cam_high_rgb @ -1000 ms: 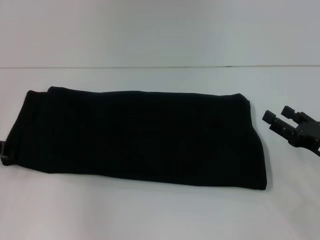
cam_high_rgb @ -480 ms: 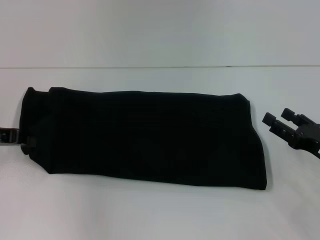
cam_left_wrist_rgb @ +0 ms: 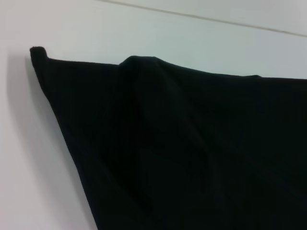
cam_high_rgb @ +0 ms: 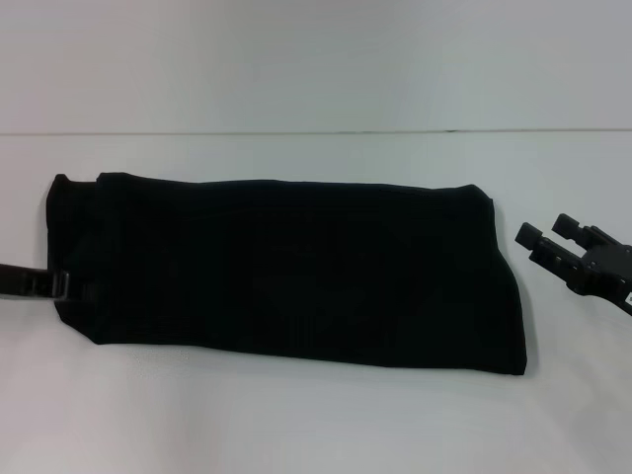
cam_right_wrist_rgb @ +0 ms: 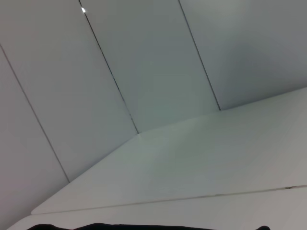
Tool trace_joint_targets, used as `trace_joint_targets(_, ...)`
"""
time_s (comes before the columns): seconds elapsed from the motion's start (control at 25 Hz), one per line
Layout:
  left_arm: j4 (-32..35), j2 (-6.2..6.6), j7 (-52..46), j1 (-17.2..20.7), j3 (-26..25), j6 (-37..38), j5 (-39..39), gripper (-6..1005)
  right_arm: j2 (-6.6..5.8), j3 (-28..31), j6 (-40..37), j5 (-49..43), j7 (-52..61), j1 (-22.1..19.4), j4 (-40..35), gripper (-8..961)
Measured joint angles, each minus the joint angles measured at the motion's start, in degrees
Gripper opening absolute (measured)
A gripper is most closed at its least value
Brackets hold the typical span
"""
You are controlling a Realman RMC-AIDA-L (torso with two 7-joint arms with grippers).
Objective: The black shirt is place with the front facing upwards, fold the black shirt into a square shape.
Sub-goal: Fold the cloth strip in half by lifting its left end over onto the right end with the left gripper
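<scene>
- black shirt [cam_high_rgb: 286, 269] lies on white table [cam_high_rgb: 296, 425], folded into a long band; no lettering visible to me
- left gripper [cam_high_rgb: 61, 286] at its left end, fingers lost against cloth, can't tell grip
- right gripper [cam_high_rgb: 553, 242] beside right end, jaws apart, empty, partly cut off

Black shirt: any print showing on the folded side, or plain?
Plain black shirt, no print visible; clearest in the head view.

The left tool [cam_high_rgb: 74, 287] has slid in onto the black shirt's [cam_high_rgb: 296, 267] left edge.
</scene>
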Motion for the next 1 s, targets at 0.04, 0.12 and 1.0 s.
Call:
trace_joint_targets(0.04, -0.28, -0.02, 0.05, 0.01, -0.01, -0.41, 0.11, 43, 0.0, -0.03, -0.01, 0.0, 0.0, 0.02, 0.0, 776)
trace_joint_targets(0.12, -0.15, -0.07, 0.04, 0.34, -0.2, -0.57, 0.04, 44, 0.0, -0.07, -0.03, 0.02, -0.01, 0.03, 0.0, 776)
trace_joint_targets(1.0, 12.19, -0.2, -1.66, 3.56, -5.58, 8.73, -2.26, 347, 0.0, 0.25, -1.43, -0.01, -0.46, -0.15, 0.69, 777)
